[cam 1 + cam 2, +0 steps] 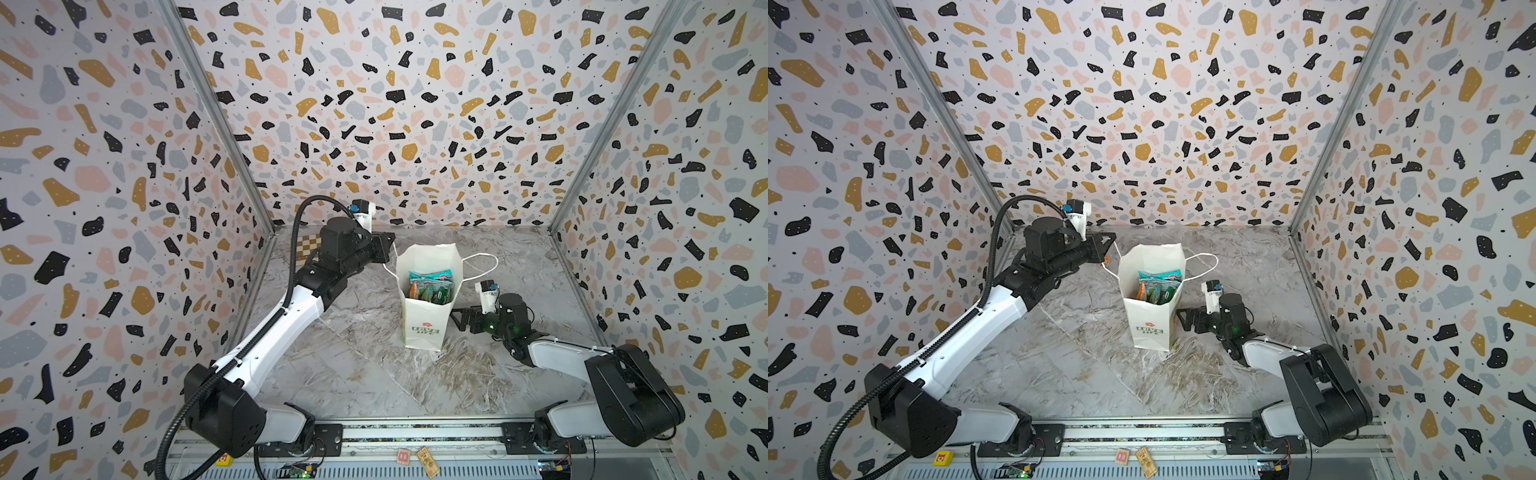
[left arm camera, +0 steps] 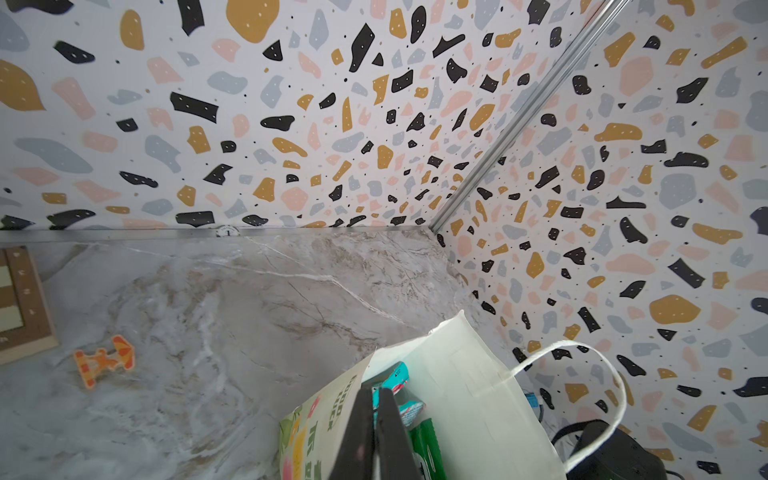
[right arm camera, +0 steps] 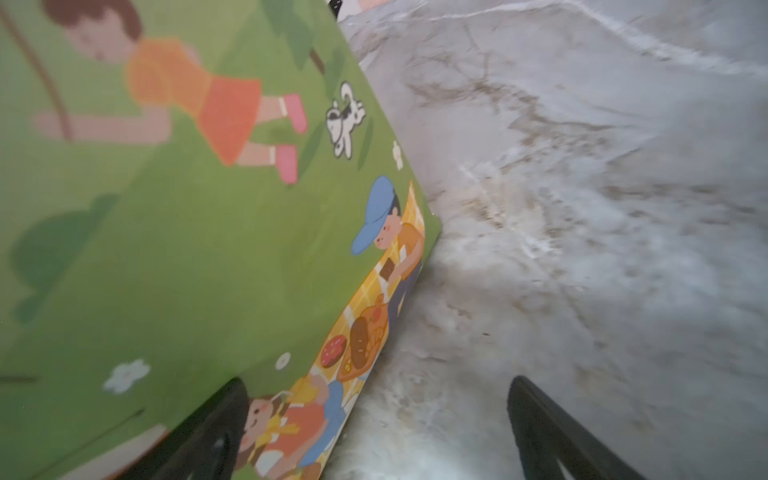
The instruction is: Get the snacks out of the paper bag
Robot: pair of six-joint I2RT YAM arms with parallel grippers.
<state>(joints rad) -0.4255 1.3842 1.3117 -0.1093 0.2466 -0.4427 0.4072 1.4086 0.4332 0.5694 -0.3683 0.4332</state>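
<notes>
The white paper bag (image 1: pixel 424 328) (image 1: pixel 1152 328) stands upright and open mid-table. The snacks (image 1: pixel 430 286) (image 1: pixel 1158 282) stand inside it: teal, orange and green packets. My left gripper (image 1: pixel 390 249) (image 1: pixel 1111 245) hangs at the bag's upper left rim, shut on the bag's left cord handle. The left wrist view shows its shut fingertips (image 2: pixel 376 392) over the bag's (image 2: pixel 465 395) mouth, with a teal packet (image 2: pixel 397 376) just beyond. My right gripper (image 1: pixel 457 318) (image 3: pixel 374 432) is open, low at the bag's right side, straddling the green illustrated side's (image 3: pixel 166 249) lower corner.
A chessboard (image 1: pixel 309 245) (image 2: pixel 20 303) lies at the back left, with a small orange item (image 2: pixel 106 359) beside it. The bag's right cord handle (image 1: pixel 486 259) droops over the marble table. Small blocks (image 1: pixel 415 457) sit on the front rail. Patterned walls close three sides.
</notes>
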